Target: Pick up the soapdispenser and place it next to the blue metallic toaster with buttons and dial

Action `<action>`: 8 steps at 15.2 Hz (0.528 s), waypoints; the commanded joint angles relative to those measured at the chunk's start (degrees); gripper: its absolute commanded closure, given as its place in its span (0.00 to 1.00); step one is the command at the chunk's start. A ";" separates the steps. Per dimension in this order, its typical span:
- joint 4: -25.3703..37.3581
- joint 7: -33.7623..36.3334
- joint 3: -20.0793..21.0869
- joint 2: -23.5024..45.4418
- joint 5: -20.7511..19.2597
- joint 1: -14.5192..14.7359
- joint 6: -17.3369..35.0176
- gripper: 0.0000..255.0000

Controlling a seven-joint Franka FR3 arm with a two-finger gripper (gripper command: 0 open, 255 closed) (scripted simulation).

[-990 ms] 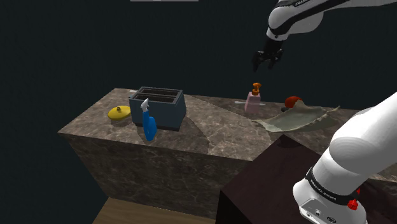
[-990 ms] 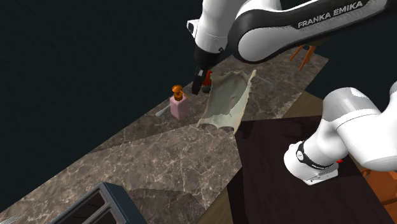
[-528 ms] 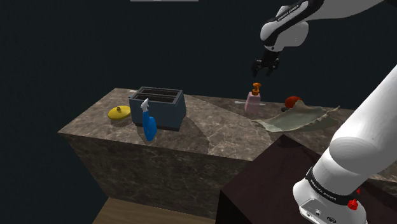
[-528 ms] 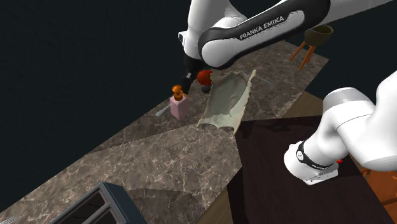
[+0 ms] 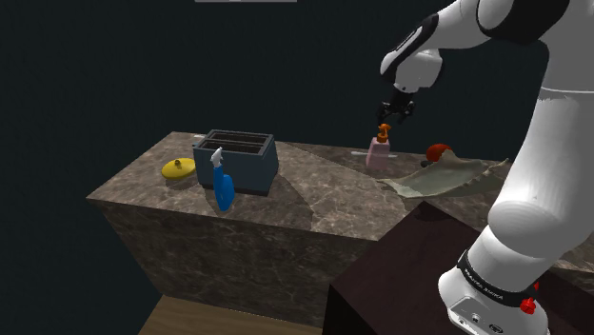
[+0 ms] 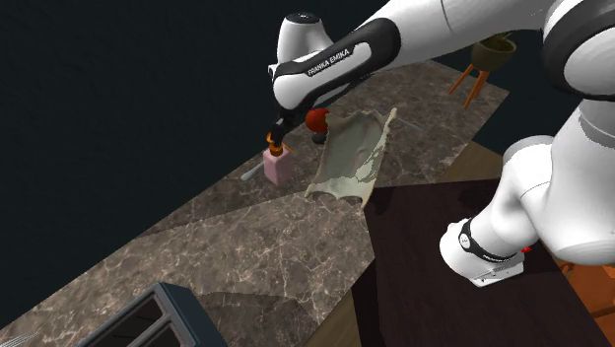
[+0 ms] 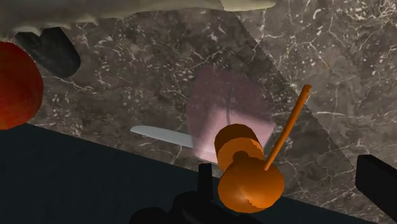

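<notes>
one toaster (image 5: 236, 159) stands toward the counter's (image 5: 314, 205) left end, with a spray bottle (image 5: 223, 186) just in front of it. dispenser (image 5: 379, 152) upright near the far edge, well apart to the right. gripper (image 5: 392, 116) directly above its orange pump (image 7: 250, 184), fingers spread, clasping nothing. risk: closing on the round pump alone, which would likely slip or tip the dispenser; a finger could snag the thin spout (image 7: 287, 127).

The gripper (image 5: 393, 112) has dropped and slid across from over the edge of the cloth (image 6: 350, 148); it now hangs just above the orange pump (image 7: 250, 184) of the soap dispenser (image 6: 277, 166). The arm (image 6: 330, 67) has swung with it, its forearm reaching lower over the counter (image 5: 314, 205), its white lower link standing taller by the shoulder view's right edge
</notes>
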 commanded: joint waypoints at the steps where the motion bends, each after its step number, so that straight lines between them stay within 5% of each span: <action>1: 3.65 -2.51 0.92 4.92 3.80 -2.05 0.11 0.00; 8: 4.39 -4.72 3.06 9.44 7.22 -3.52 3.41 0.00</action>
